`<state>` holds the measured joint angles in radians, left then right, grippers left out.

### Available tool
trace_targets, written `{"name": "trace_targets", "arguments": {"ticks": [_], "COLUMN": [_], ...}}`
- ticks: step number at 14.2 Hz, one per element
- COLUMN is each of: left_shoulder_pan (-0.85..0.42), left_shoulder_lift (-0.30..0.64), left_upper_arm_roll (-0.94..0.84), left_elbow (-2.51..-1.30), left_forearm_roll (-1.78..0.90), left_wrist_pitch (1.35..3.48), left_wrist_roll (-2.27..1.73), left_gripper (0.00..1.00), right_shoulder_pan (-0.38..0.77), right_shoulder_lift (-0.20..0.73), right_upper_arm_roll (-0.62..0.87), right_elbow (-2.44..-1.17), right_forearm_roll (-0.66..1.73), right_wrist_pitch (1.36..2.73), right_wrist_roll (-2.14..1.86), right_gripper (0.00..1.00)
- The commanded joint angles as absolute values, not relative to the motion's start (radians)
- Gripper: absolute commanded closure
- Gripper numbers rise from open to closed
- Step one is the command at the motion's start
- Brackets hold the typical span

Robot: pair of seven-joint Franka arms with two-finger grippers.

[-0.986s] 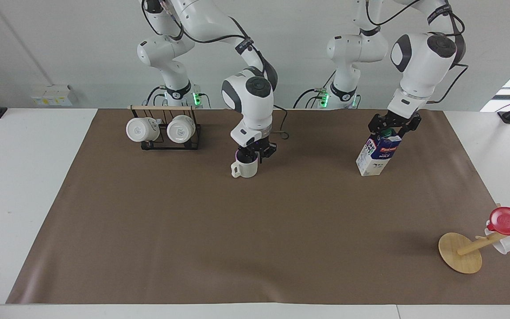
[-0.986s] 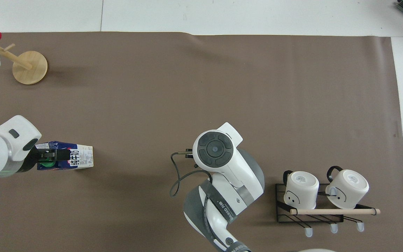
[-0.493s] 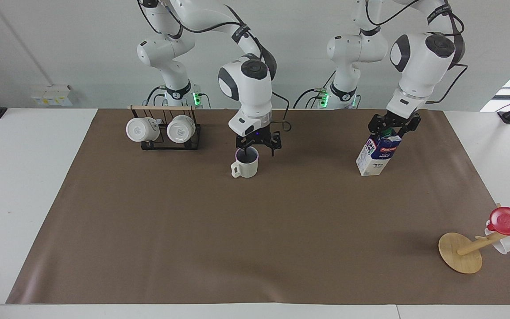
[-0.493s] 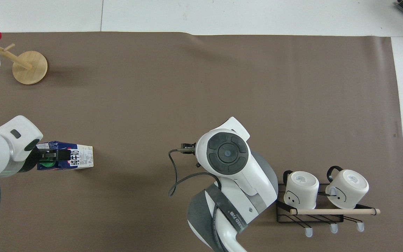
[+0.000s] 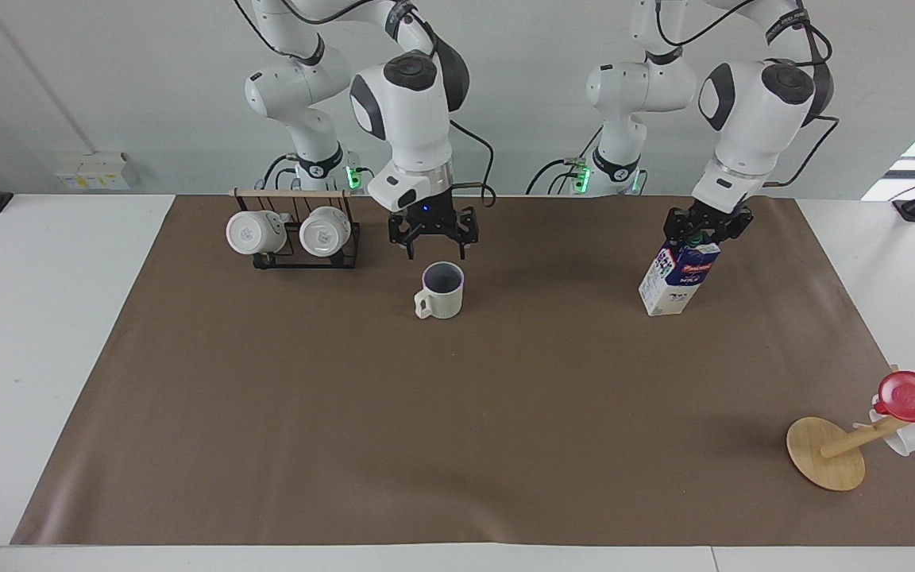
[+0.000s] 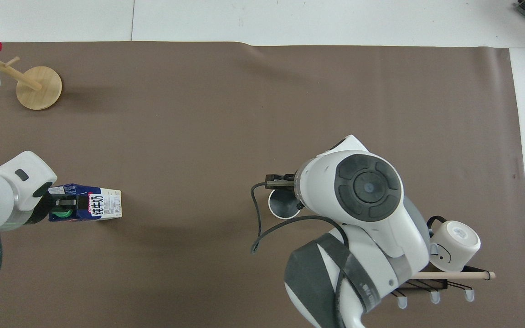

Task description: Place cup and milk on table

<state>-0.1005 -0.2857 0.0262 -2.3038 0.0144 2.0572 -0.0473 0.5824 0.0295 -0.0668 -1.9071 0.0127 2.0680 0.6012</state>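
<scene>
facing view: cup [image 5: 442, 290] upright on mat [image 5: 346, 413]

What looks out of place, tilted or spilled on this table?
Nothing stands out. The cup stands upright on the mat, the milk stands toward the left arm's end, and no spill shows.
</scene>
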Motion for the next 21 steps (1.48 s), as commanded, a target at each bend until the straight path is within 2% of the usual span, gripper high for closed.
{"name": "trace_targets", "arguments": {"ticks": [1, 5, 8, 13, 16, 21], "left_shoulder_pan": [-0.117, -0.114, -0.115, -0.144, -0.21, -0.342], "left_shoulder_lift": [-0.304, -0.302, -0.301, -0.273, -0.27, -0.268], "left_upper_arm_roll": [0.035, 0.037, 0.037, 0.034, 0.031, 0.031], "left_elbow": [-2.332, -2.313, -2.281, -2.159, -2.114, -2.082], "left_forearm_roll": [0.034, 0.035, 0.035, 0.034, 0.032, 0.032], "left_wrist_pitch": [2.083, 2.066, 2.049, 1.944, 1.907, 1.882], "left_wrist_roll": [-0.038, -0.034, -0.032, -0.055, -0.148, -0.322], "left_gripper": [0.34, 0.37, 0.47, 0.47, 0.47, 0.47], "right_shoulder_pan": [0.508, 0.364, 0.247, 0.097, 0.052, 0.041], "right_shoulder_lift": [-0.026, -0.109, -0.162, -0.195, -0.206, -0.143], "right_upper_arm_roll": [-0.061, -0.063, -0.064, -0.066, -0.066, -0.069], "right_elbow": [-1.896, -1.875, -1.876, -1.875, -1.87, -1.715], "right_forearm_roll": [0.003, 0.003, 0.003, 0.003, 0.005, 0.005], "right_wrist_pitch": [2.002, 1.853, 1.767, 1.678, 1.667, 1.625], "right_wrist_roll": [0.517, 0.369, 0.231, 0.086, 0.078, 0.08], "right_gripper": [0.0, 0.0, 0.0, 0.0, 0.0, 0.0]}}
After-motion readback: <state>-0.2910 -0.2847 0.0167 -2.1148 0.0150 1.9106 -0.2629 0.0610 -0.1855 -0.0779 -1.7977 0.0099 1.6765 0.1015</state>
